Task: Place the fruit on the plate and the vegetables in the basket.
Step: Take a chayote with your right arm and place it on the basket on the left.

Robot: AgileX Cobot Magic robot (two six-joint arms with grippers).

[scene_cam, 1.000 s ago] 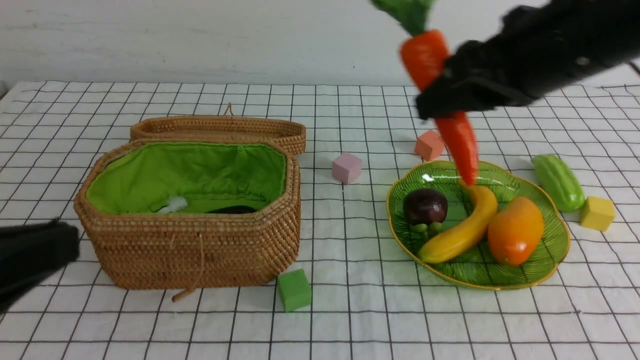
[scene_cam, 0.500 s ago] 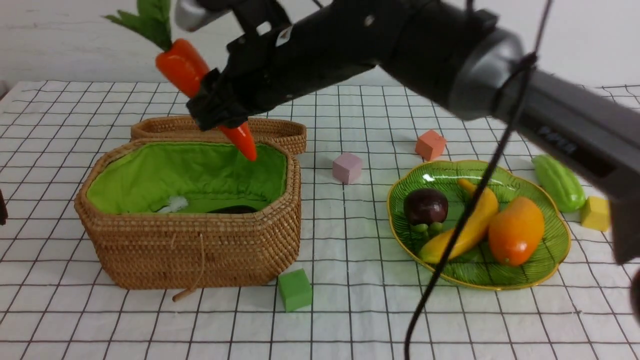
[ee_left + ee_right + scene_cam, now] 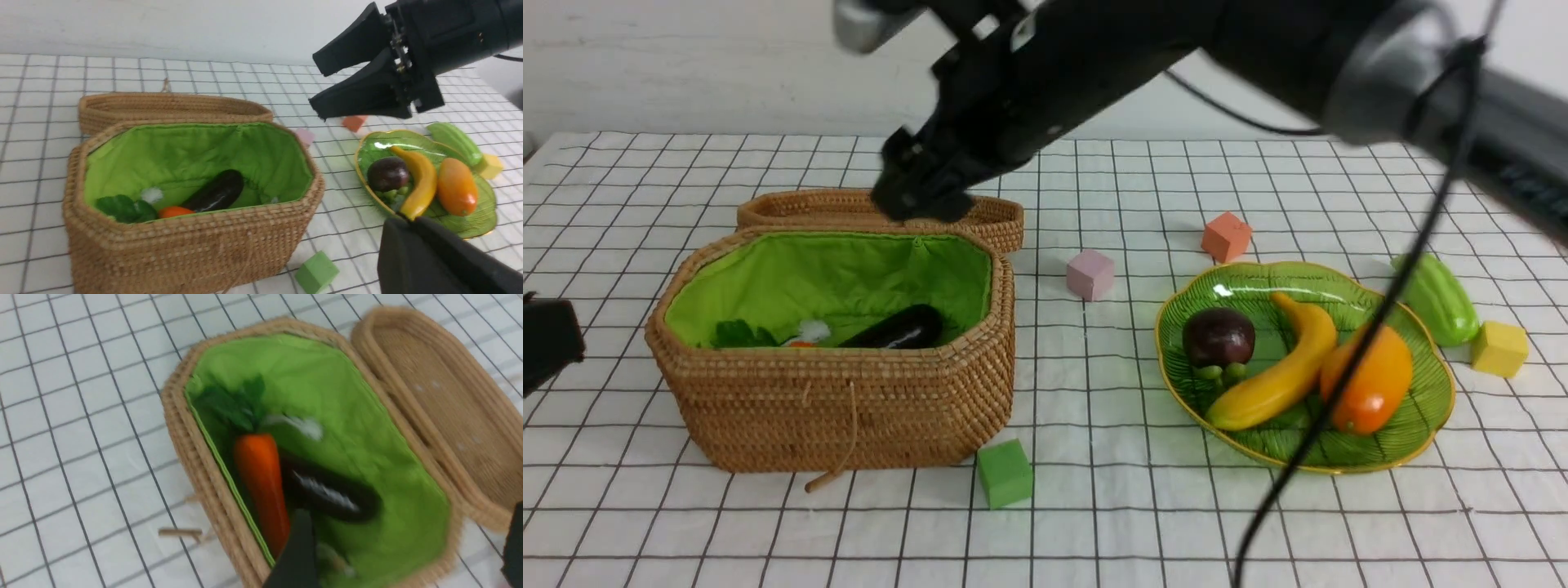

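The carrot (image 3: pixel 261 482) lies in the basket (image 3: pixel 833 416), where vegetables go. At its twelve o'clock, the right end effector (image 3: pixel 315 87) is wide open and empty. The left end effector (image 3: pixel 404 222) is closed, holding nothing.

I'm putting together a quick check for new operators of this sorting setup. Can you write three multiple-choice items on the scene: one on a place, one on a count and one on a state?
1. Where is the carrot?
A. on the plate
B. in the basket
C. in the right gripper

2. How many fruits lie on the plate?
A. three
B. two
C. four

3. What state is the right gripper in?
A. shut on the carrot
B. shut on nothing
C. open and empty

Answers:
1 B: the carrot lies inside the basket beside the eggplant.
2 A: the mangosteen, banana and mango are on it.
3 C: the left wrist view shows its jaws spread above the basket with nothing between them.
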